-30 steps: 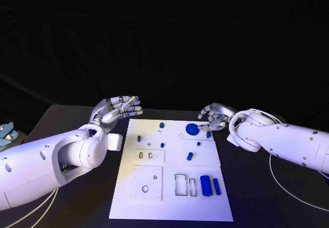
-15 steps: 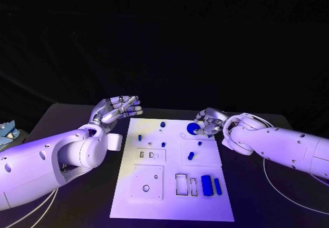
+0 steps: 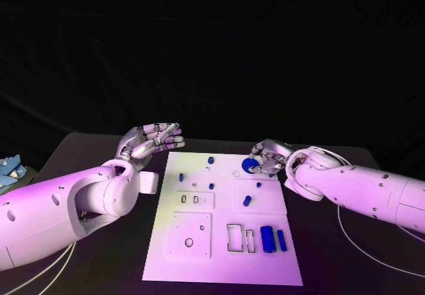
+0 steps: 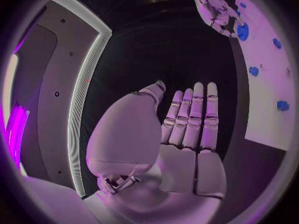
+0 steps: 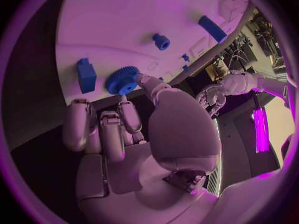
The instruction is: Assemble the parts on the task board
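Observation:
The white task board (image 3: 199,261) lies mid-table. On its far right part lies a blue gear (image 3: 249,165), flat on the board. My right hand (image 3: 268,155) is at the gear. In the right wrist view the thumb tip (image 5: 144,78) touches the blue gear's (image 5: 122,80) rim and the curled fingers sit below it, so the gear is not clearly pinched. A blue block (image 5: 86,74) lies beside it. My left hand (image 3: 150,141) is raised off the board's far left corner, fingers straight and side by side, holding nothing; the left wrist view shows its palm (image 4: 187,139) bare.
Several small blue pieces (image 3: 212,185) dot the board's far half. Two long blue bars (image 3: 266,238) lie beside rectangular recesses (image 3: 233,238) at the near right. A pale object (image 3: 9,169) sits at the table's left edge. A cable (image 3: 354,246) runs along the right.
My right hand has moved left onto the blue gear and its fingers have stayed partly closed. The gear lies where it did. The left hand has held still.

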Robot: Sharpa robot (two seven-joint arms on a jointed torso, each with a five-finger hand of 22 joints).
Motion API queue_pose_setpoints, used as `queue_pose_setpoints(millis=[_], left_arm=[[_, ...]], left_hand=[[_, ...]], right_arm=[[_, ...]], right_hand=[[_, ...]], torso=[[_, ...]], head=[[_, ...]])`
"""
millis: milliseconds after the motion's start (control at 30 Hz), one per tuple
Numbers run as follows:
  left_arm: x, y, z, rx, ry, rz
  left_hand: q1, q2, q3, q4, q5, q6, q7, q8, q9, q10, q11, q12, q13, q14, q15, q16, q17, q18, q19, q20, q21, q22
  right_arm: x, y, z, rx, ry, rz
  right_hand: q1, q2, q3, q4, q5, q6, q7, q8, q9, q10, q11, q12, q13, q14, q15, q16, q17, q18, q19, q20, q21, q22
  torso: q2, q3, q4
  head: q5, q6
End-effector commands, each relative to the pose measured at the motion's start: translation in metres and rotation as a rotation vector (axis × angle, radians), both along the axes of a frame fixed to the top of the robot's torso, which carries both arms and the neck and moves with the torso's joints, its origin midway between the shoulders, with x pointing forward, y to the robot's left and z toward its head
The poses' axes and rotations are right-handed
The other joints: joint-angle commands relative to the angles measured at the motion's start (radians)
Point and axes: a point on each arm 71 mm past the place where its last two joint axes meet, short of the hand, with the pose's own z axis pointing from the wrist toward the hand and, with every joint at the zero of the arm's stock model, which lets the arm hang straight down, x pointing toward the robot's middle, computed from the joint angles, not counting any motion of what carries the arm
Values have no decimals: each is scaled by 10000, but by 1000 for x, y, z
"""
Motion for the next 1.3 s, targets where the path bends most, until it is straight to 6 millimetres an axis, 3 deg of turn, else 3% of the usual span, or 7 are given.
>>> queue_pose_setpoints(millis=[33,567,733,1000,1300], left_arm=[[0,-2,2,-101,-86,-182],[0,-2,1,-95,-65,-183],[0,-1,1,-90,-61,-175],[1,-2,1,-93,-60,-180],[1,-1,1,-86,-58,-165]], left_hand=[[5,-113,62,-13,-38,19,54,-40,-4,41,-1,-38,-4,10,-5,-51,9,59,75,-29,-58,-14],[1,-113,76,-20,-38,14,57,-47,-6,26,2,-55,-9,8,-3,-60,15,59,76,-29,-62,-21],[1,-113,76,-20,-38,14,57,-47,-6,26,2,-55,-9,8,-3,-60,15,59,76,-29,-62,-21],[1,-113,76,-20,-38,14,57,-47,-6,26,2,-55,-9,8,-3,-60,15,59,76,-29,-62,-21],[1,-113,76,-20,-38,14,57,-47,-6,26,2,-55,-9,8,-3,-60,15,59,76,-29,-62,-21]], right_arm=[[0,0,-1,-337,-261,45],[-1,-1,-7,-922,-440,167],[-2,-1,-8,-904,-563,160],[-2,1,-5,-575,-984,166],[-4,2,2,-145,-1818,-95]], right_hand=[[175,61,177,-40,-119,121,-27,102,19,125,-2,123,105,946,28,75,2175,-156,80,-14,70,74],[339,55,418,-187,-218,183,-30,174,-9,219,-9,286,258,971,22,110,2296,-185,146,-21,163,225],[361,159,668,-220,-240,429,-48,289,-28,361,-25,463,423,978,14,121,2332,-197,173,-25,209,305],[201,353,1192,-221,-302,1614,-410,583,-9,933,-325,1060,1041,1002,-241,151,2445,-241,303,-227,375,583],[175,384,1302,-245,-274,1803,-486,563,-12,1051,-397,1174,1174,1012,-303,162,2490,-253,333,-293,408,640]], torso=[[2,8,-6],[6,7,-10],[6,9,-3],[2,-4,2],[-5,-8,0]], head=[[8,-17],[21,-79],[27,-92],[14,-102],[22,-64]])
